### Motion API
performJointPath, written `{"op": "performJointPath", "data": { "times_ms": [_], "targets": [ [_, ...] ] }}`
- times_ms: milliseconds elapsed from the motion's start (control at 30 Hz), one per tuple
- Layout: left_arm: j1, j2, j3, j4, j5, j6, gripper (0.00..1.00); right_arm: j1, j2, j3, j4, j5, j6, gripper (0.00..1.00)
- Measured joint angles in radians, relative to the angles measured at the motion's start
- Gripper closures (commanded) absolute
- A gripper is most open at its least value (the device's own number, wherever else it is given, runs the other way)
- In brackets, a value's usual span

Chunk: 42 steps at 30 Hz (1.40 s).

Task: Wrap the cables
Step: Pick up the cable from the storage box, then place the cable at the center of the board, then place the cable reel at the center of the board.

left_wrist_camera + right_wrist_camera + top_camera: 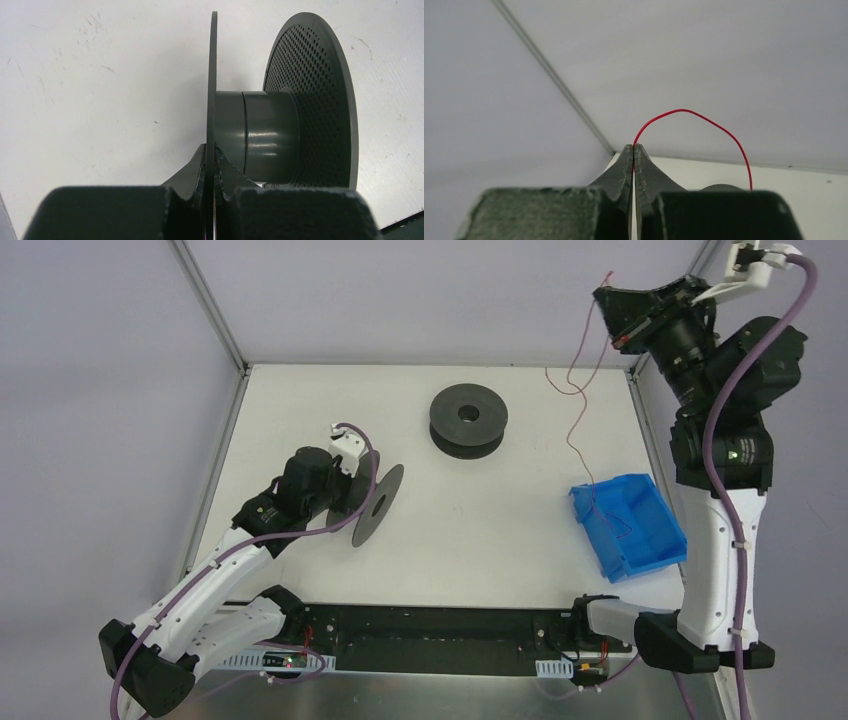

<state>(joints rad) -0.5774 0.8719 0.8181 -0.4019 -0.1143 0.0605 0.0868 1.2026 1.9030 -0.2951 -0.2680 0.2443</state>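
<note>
Far right and raised well above the desk point(480, 560), right end effector point(606, 298) is clenched on the red cable point(574, 425). In the right wrist view the jaws are pressed together with the thin wire pinched at the tips. It arches up and over to the right, then drops behind the finger block. From the top view the cable hangs down from that end effector, kinks over the far right part of the desk, and runs toward the near side into the blue bin point(640, 540) at the right edge. The rest of the cable in the bin is too thin to make out.

Left side, mid desk: left end effector point(358, 498) is clamped on one flange of the grey spool point(385, 495). This spool stands on edge, with its hub horizontal and its perforated outer flange facing right. No wire is visible on the hub.

Far centre: second spool point(468, 418) lies flat, well apart from both arms.
</note>
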Motion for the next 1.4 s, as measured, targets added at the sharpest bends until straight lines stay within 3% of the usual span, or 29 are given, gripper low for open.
{"op": "performJointPath", "data": {
  "times_ms": [133, 267, 433, 567, 700, 867, 967, 1167, 1267, 1400],
  "targets": [
    [0.0, 0.0, 0.0, 0.0, -0.007, 0.0, 1.0, 0.068, 0.008, -0.07, 0.022, -0.111, 0.064, 1.0],
    [0.0, 0.0, 0.0, 0.0, -0.027, -0.001, 1.0, 0.135, -0.056, -0.29, 0.068, -0.221, 0.135, 1.0],
    [0.0, 0.005, 0.0, 0.0, -0.053, -0.002, 1.0, 0.24, -0.097, -0.646, 0.093, -0.366, 0.166, 0.85],
    [0.0, 0.016, 0.0, -0.002, -0.084, -0.008, 1.0, 0.269, -0.073, -0.841, -0.052, -0.381, 0.138, 0.72],
    [0.0, 0.023, 0.0, -0.001, -0.1, -0.016, 1.0, 0.269, -0.072, -0.888, -0.264, -0.289, 0.098, 0.61],
    [0.0, 0.028, 0.0, -0.002, -0.104, -0.018, 1.0, 0.291, -0.104, -0.867, -0.37, -0.144, 0.072, 0.53],
    [0.0, 0.028, 0.0, -0.002, -0.108, -0.019, 1.0, 0.371, -0.116, -0.864, -0.344, -0.031, 0.04, 0.45],
    [0.0, 0.028, 0.0, -0.004, -0.143, -0.019, 1.0, 0.614, -0.036, -0.877, -0.204, 0.255, 0.071, 0.46],
    [0.0, 0.028, 0.0, -0.004, -0.172, -0.021, 1.0, 0.729, 0.051, -0.913, -0.103, 0.328, 0.046, 0.5],
    [0.0, 0.028, 0.0, -0.005, -0.235, -0.029, 1.0, 0.808, 0.191, -0.927, -0.088, 0.439, 0.063, 0.51]
  ]
}}
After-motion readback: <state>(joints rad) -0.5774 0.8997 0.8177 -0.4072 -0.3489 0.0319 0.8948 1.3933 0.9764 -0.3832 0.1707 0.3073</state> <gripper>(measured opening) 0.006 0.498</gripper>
